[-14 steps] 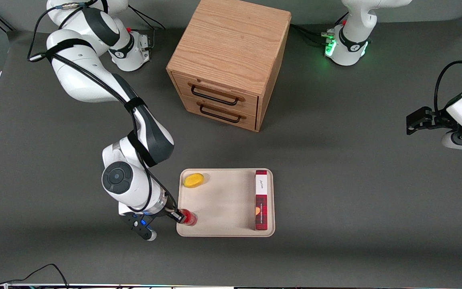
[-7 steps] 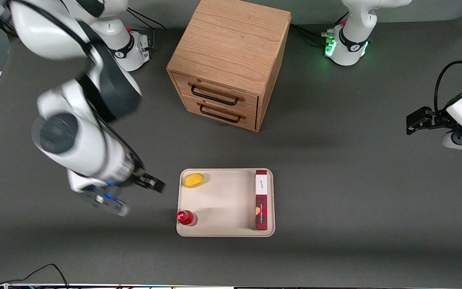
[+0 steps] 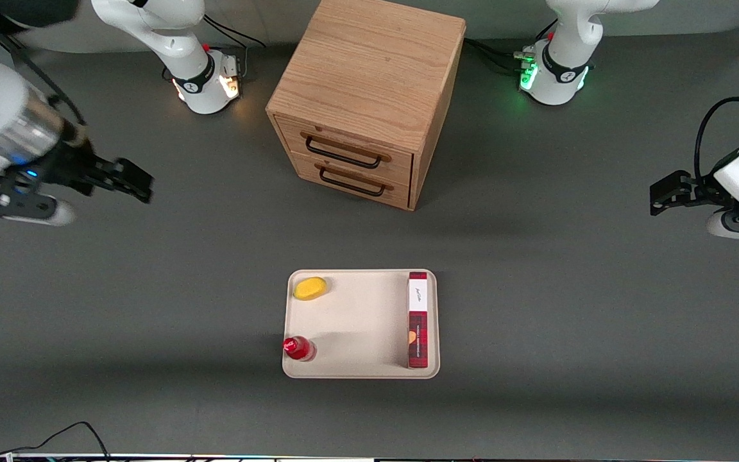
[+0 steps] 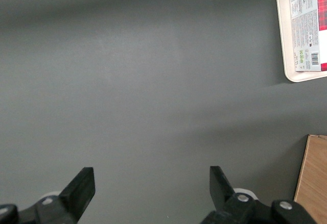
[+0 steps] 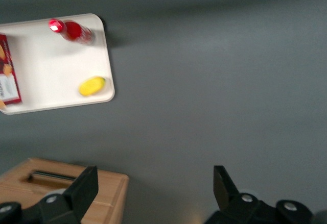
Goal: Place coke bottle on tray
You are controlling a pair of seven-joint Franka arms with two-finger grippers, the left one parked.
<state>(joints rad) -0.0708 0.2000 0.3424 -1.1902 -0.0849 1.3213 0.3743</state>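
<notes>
The small red coke bottle (image 3: pixel 299 348) stands upright on the cream tray (image 3: pixel 356 327), in the tray corner nearest the front camera on the working arm's side. It also shows in the right wrist view (image 5: pixel 71 30), on the tray (image 5: pixel 51 60). My right gripper (image 3: pixel 131 182) is open and empty, high above the table toward the working arm's end, well away from the tray. Its two black fingers (image 5: pixel 84 185) stand wide apart with grey table and a corner of the wooden cabinet between them.
A yellow fruit-like object (image 3: pixel 310 288) and a long red plaid box (image 3: pixel 417 319) lie on the tray. A wooden two-drawer cabinet (image 3: pixel 369 96) stands farther from the front camera than the tray. Cables lie at the table's near edge (image 3: pixel 55 436).
My gripper let go of the coke bottle, which stays standing on the tray. The arm has risen and swung away toward the working arm's end of the table.
</notes>
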